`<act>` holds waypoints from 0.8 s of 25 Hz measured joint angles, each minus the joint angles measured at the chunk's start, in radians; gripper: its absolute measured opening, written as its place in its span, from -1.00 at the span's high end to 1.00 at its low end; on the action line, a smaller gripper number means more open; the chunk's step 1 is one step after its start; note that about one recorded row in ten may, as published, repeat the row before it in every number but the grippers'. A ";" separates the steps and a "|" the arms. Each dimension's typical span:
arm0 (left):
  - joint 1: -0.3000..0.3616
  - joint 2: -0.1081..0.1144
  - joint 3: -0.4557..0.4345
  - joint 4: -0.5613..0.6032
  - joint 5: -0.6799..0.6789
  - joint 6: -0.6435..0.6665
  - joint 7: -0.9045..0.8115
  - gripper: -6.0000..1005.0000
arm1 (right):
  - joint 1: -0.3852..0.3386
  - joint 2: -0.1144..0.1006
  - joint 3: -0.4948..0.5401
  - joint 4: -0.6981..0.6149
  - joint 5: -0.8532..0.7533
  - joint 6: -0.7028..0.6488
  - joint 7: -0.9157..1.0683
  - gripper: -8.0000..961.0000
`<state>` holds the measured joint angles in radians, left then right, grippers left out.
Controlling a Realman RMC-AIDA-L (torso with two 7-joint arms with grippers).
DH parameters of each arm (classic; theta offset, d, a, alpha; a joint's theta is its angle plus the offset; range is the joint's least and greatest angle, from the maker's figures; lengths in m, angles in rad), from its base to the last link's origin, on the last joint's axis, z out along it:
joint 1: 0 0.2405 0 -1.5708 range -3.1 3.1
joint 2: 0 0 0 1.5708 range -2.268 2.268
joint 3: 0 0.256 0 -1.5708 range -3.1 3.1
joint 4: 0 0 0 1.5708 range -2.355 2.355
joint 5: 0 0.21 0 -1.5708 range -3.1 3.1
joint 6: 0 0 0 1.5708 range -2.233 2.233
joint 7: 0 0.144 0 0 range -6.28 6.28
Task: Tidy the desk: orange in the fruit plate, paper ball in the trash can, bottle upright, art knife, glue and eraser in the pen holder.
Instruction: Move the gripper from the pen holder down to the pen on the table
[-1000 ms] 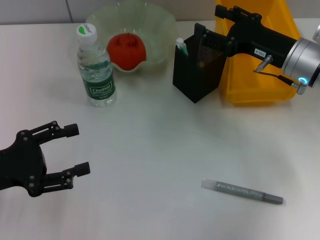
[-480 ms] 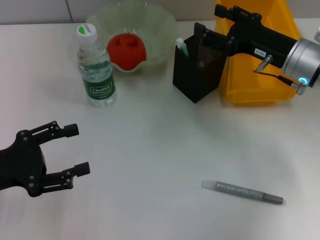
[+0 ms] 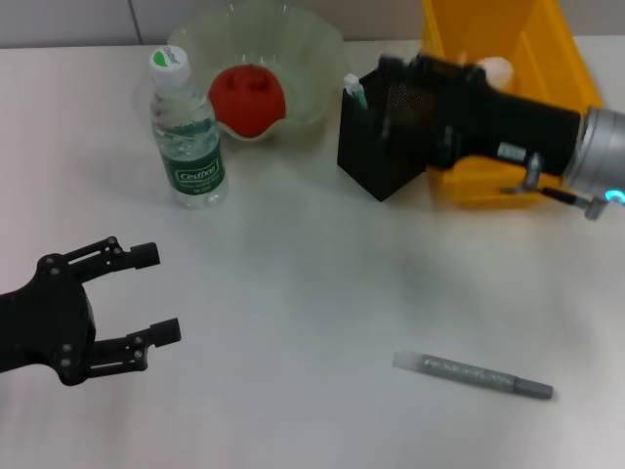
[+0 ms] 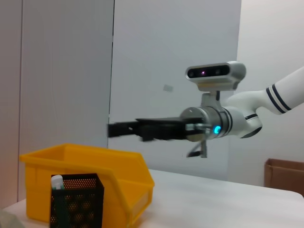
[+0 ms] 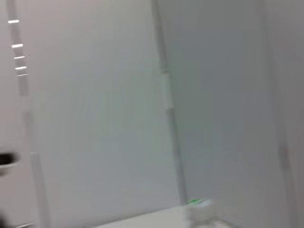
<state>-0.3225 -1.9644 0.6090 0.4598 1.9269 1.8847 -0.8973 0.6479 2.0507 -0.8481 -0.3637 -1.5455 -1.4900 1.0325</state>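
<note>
Head view: the left gripper (image 3: 146,293) sits at the lower left of the frame, low over the white table (image 3: 312,293), its two black fingers spread wide and holding nothing. The right gripper (image 3: 391,83) reaches in from the right edge at the upper right, its black body lying across the pen holder (image 3: 376,147) and the front of the trash can (image 3: 488,181); whether its fingers are apart or closed cannot be told here. The pen holder stands just beside the yellow trash can, with a white-green item (image 3: 354,90) standing in its left compartment. A pale object (image 3: 496,68) shows inside the trash can, too hidden to name. The bottle (image 3: 187,137) stands upright at upper left, near the fruit plate (image 3: 312,49), in which the orange (image 3: 246,100) rests. A grey stick-shaped item (image 3: 474,374) lies flat at lower right, well apart from everything else. Left wrist view: the right gripper (image 4: 114,129) extends horizontally at mid-frame above the trash can (image 4: 118,166), blurred; the pen holder (image 4: 76,202) stands at lower left in front of the bin. Right wrist view: only blurred wall panels and a faint green smear near the bottom edge are legible.
</note>
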 joint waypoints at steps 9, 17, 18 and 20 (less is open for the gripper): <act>-0.004 0.000 -0.001 -0.002 0.004 0.009 -0.002 -0.65 | 0.015 0.002 0.000 -0.064 -0.245 -0.244 0.024 -0.56; -0.004 -0.003 -0.002 -0.004 0.005 0.010 -0.002 -0.65 | 0.024 0.003 0.000 -0.072 -0.291 -0.276 0.037 -0.56; -0.004 -0.003 -0.002 -0.004 0.005 0.010 -0.002 -0.65 | 0.024 0.003 0.000 -0.072 -0.291 -0.276 0.037 -0.56; -0.003 -0.003 -0.002 -0.004 0.004 0.010 -0.002 -0.65 | 0.023 0.003 0.000 -0.072 -0.291 -0.276 0.039 -0.56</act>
<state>-0.3251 -1.9675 0.6068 0.4555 1.9309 1.8945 -0.8991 0.6713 2.0540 -0.8480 -0.4357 -1.8369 -1.7661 1.0710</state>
